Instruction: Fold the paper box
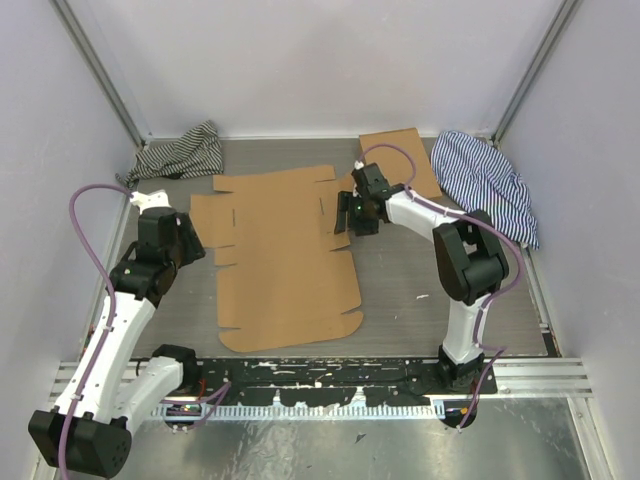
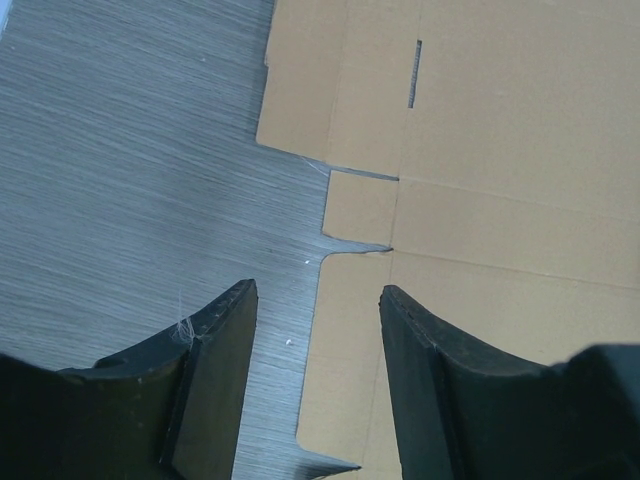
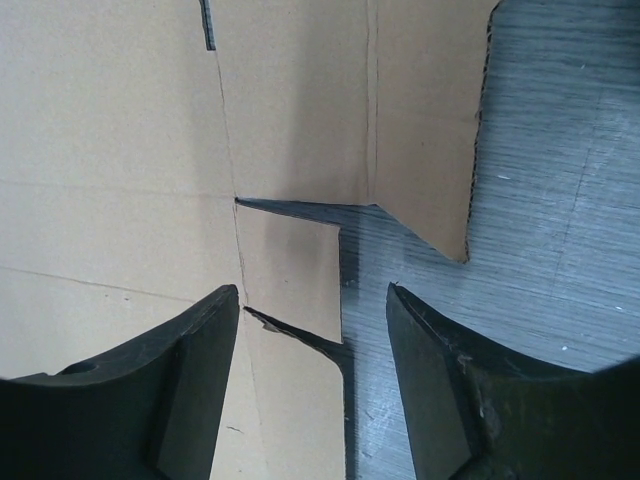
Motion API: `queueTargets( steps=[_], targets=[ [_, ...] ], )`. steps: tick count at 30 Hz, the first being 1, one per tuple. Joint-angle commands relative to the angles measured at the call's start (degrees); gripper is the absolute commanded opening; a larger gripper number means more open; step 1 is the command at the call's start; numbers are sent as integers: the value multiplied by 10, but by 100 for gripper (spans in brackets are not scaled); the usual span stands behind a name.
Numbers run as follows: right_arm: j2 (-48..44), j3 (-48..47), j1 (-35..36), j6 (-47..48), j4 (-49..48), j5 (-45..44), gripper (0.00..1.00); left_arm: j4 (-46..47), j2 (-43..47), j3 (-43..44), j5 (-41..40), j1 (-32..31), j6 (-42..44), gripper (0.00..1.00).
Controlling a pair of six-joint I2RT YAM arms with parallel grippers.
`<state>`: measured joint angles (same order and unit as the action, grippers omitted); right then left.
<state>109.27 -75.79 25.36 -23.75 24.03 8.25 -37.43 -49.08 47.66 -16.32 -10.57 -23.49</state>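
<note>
The paper box (image 1: pixel 285 260) lies flat and unfolded on the surface (image 1: pixel 410 290), between the two arms. The left tool (image 2: pixel 315 290) stands wide with nothing in it. It straddles the box's left edge, with one finger over bare surface and the other over cardboard. Just ahead of its tips is a small tab (image 2: pixel 360 208), and farther ahead a narrow slot (image 2: pixel 414 73) is cut in the side flap. The right tool (image 3: pixel 312 290) also has its jaws well apart and grips nothing. Between its fingers sits a square tab (image 3: pixel 290 270) at the box's right edge, with a dark shadow along its sides. Ahead of this tool, a longer flap (image 3: pixel 425 130) shows its corrugated cut edge. The left tool's tips are well above the cardboard; whether the right tool's tips touch it cannot be told. Beyond the right tool a smaller cardboard box (image 1: pixel 400 155) lies flat, with a blue-striped cloth (image 1: pixel 485 185) beside it. A dark-striped cloth (image 1: pixel 180 150) is bunched well beyond the left tool, by the far wall.
</note>
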Motion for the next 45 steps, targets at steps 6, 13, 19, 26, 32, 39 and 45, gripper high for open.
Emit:
queueTargets(
  steps=[6, 13, 19, 26, 32, 39, 45],
  targets=[
    [10, 6, 13, -4, -29, 16, 60, -1, -1, 27, 29, -1, -10, 65],
    [9, 3, 17, -6, -31, 23, 34, 18, 1, -2, 53, -1, -85, 69],
    [1, 1, 18, -1, -28, 28, 14, 20, 1, -15, 51, -1, -116, 69],
    [-27, -15, 24, 25, 7, 7, 1, 47, -13, -38, 73, -2, -146, 67],
    [-64, -16, 27, 50, 48, -60, 1, 88, -54, -64, 108, -1, -185, 67],
    [-94, -6, 27, 60, 65, -75, 1, 168, -121, -94, 127, -1, -193, 68],
    [-105, 1, 27, 61, 66, -68, 1, 241, -199, -106, 151, -1, -195, 69]
  ],
)
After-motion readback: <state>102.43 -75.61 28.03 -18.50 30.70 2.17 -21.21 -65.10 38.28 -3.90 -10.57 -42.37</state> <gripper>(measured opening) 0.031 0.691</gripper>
